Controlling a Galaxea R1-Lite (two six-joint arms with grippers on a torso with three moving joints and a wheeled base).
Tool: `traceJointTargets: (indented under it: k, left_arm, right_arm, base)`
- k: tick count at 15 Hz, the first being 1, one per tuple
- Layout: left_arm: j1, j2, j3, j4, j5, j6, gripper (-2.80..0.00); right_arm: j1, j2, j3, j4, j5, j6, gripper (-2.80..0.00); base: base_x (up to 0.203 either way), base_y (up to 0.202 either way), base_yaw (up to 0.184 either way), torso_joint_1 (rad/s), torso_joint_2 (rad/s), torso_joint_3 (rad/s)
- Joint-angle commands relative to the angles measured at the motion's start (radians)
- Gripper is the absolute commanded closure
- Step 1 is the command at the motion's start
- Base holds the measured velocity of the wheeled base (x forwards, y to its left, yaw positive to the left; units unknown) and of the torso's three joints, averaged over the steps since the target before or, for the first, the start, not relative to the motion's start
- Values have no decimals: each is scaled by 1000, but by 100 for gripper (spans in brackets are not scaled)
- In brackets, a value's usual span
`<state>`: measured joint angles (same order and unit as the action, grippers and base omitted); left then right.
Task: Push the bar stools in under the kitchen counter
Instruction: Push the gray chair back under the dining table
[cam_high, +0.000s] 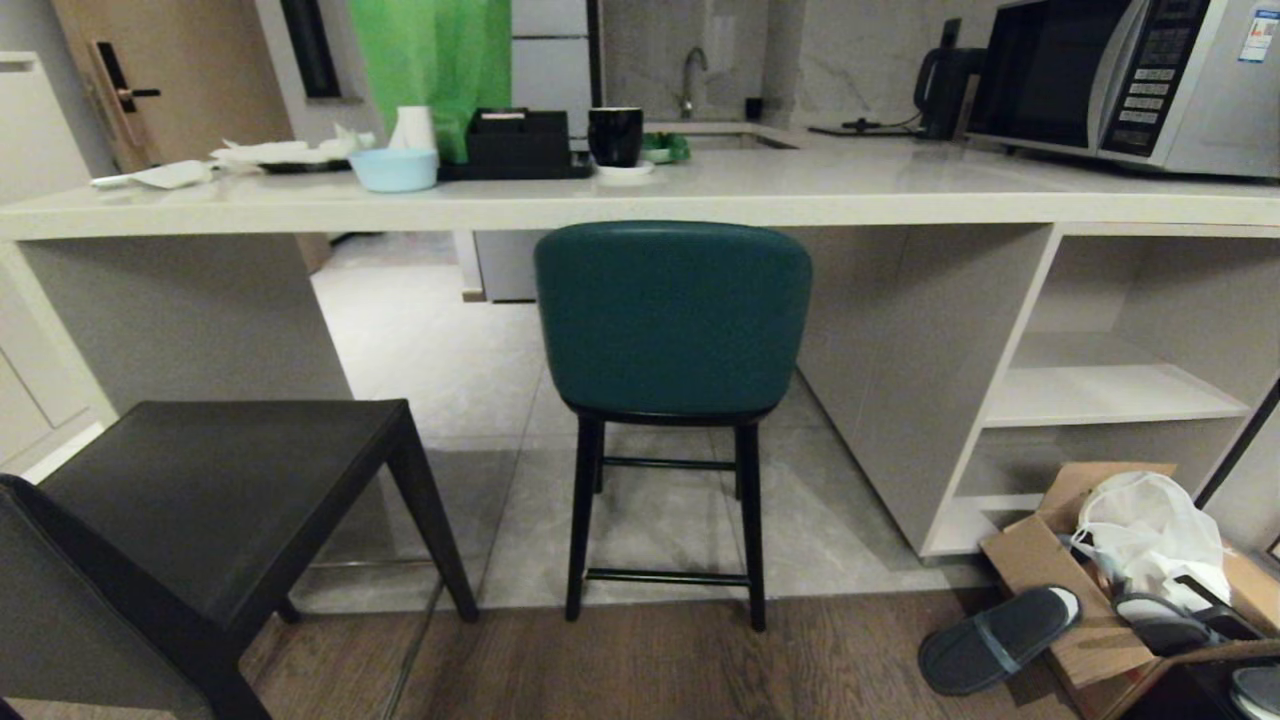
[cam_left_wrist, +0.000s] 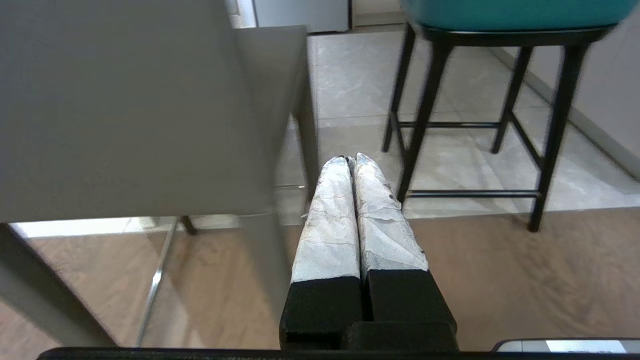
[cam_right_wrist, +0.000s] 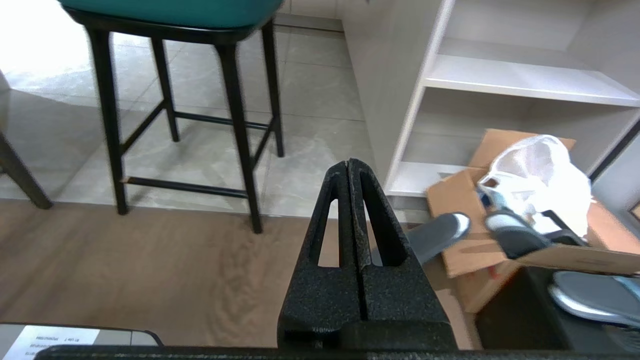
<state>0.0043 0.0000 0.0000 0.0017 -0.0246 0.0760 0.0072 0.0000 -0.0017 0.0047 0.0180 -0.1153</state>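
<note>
Teal stool (cam_high: 672, 320): stands in front of me, its back just below the counter (cam_high: 640, 200) edge, back legs on the wood floor edge, front legs on the tile. It is not fully under the slab.
Black stool (cam_high: 215, 490): at my left, well out from the counter, its square seat close to me and its back at the lower left corner of my head view.
Counter: long pale slab across my view, with a blue bowl (cam_high: 394, 168), a black cup (cam_high: 615, 135) and a microwave (cam_high: 1120, 80) on top; open white shelves (cam_high: 1110, 395) under its right end.
My left pincer (cam_left_wrist: 351, 159): closed, white-wrapped fingers pressed together, empty, hanging low beside the black stool's seat, apart from it.
My right pincer (cam_right_wrist: 348, 162): closed, black fingers touching at the tips, empty, low over the wood floor, to the right of the teal stool.
Floor at right: a cardboard box (cam_high: 1060, 570) with a white bag (cam_high: 1150, 525), and a grey slipper (cam_high: 995, 640) beside it.
</note>
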Motion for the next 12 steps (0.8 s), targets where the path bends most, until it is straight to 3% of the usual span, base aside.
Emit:
traceJointTargets:
  k: [1,5,12]
  left_arm:
    - [1,0,3,0,0,1,0]
    - [0,0,3,0,0,1,0]
    - [1,0,3,0,2,1,0]
  right_arm:
    - [0,0,0,0,0,-1,0]
    - [0,0,0,-1,0,0,0]
    - [0,2,0,0,0,0,0]
  base:
    - [0,205,1,-2,6,0]
    - [0,139,-2,3,2,2]
    - [-29,0,0,3,2,1]
